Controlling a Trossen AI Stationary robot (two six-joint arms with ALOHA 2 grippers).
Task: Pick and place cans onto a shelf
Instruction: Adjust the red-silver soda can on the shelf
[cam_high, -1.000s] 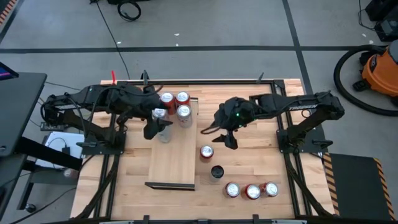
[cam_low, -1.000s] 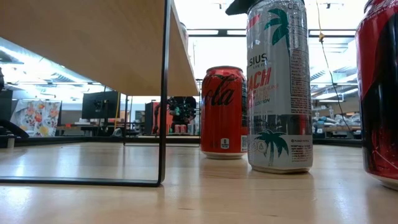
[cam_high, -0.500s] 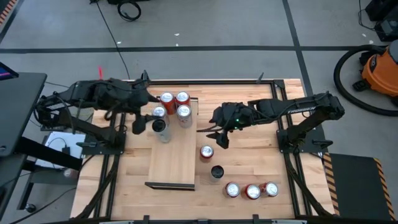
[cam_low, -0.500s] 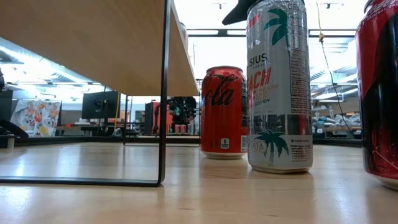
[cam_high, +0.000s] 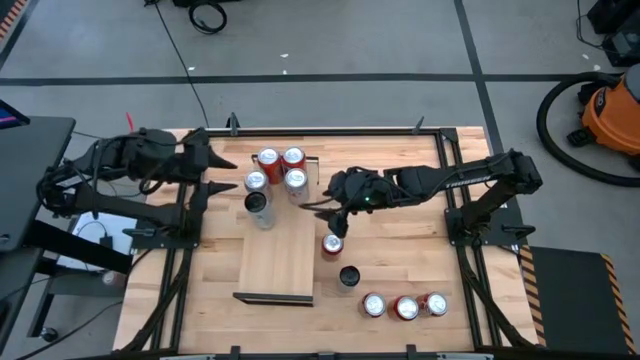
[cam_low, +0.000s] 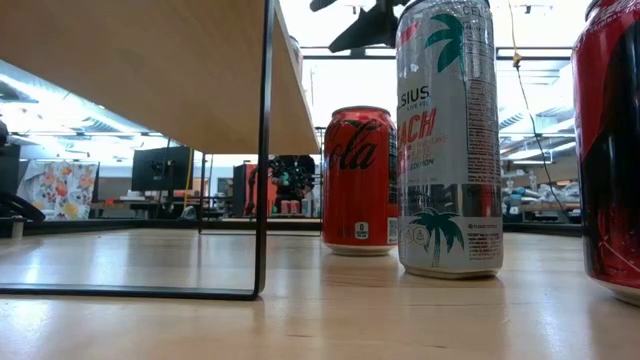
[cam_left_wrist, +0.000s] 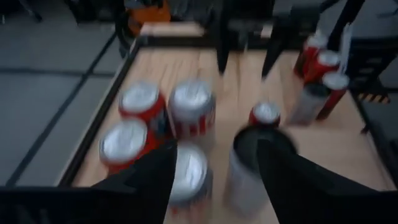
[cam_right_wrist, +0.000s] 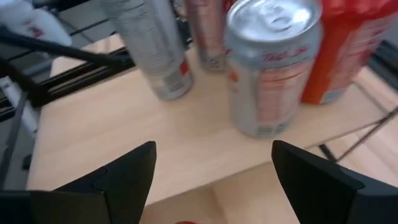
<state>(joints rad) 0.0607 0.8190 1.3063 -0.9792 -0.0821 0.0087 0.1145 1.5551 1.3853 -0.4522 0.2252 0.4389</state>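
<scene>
— Right, where do the cans sit?
— Five stand on the far end of the shelf (cam_high: 282, 248): two red cans (cam_high: 268, 160), two silver cans (cam_high: 296, 180), and a dark-topped can (cam_high: 257, 203) nearest the left side. Five more stand on the table (cam_high: 400, 250): one red can (cam_high: 331, 245) just beside the shelf's right edge, a dark-topped silver can (cam_high: 349, 276) near it, and a row of three (cam_high: 404, 307) toward the near edge.
— Left gripper (cam_high: 222, 175)?
— Fingers spread wide, empty, off the shelf's left edge, apart from the cans.
— Right gripper (cam_high: 318, 204)?
— Fingers wide open, holding nothing, over the shelf's right edge, near the silver cans and above the lone red one.
</scene>
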